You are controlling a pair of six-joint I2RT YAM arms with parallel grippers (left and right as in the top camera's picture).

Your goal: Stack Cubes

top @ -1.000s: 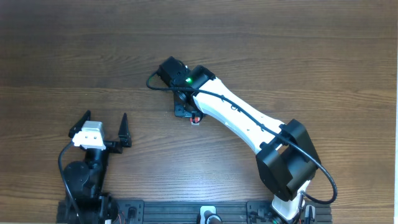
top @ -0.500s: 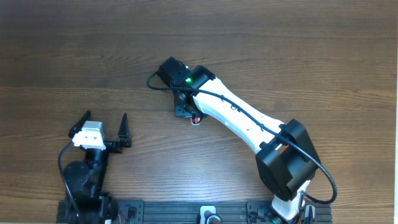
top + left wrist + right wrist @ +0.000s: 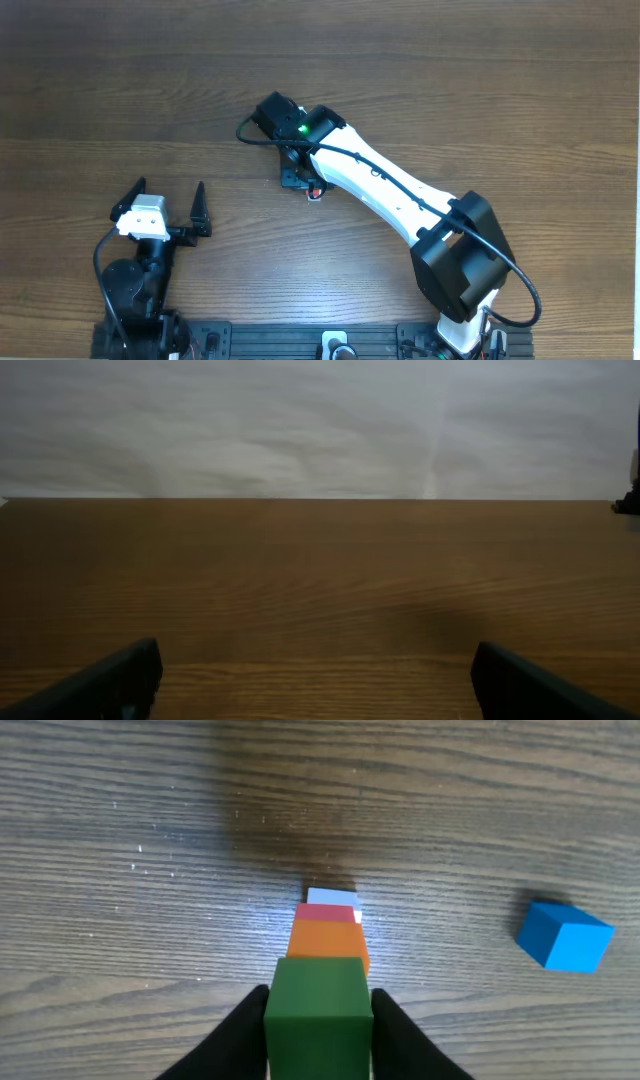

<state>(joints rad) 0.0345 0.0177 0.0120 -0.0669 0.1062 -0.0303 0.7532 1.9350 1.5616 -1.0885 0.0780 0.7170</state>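
on the worktop (image 3: 520, 90), the left gripper (image 3: 168, 195) sits far from the stack (image 3: 327, 925), jaws wide and empty. the right gripper (image 3: 318, 1032) is opening its jaws around the green cube (image 3: 318, 998) at the stack's top. a blue cube (image 3: 563, 933) lies well apart from the stack. the cubes look light, rigid and smooth, so pinch opposite flat faces. nothing else has moved since the earlier frames.
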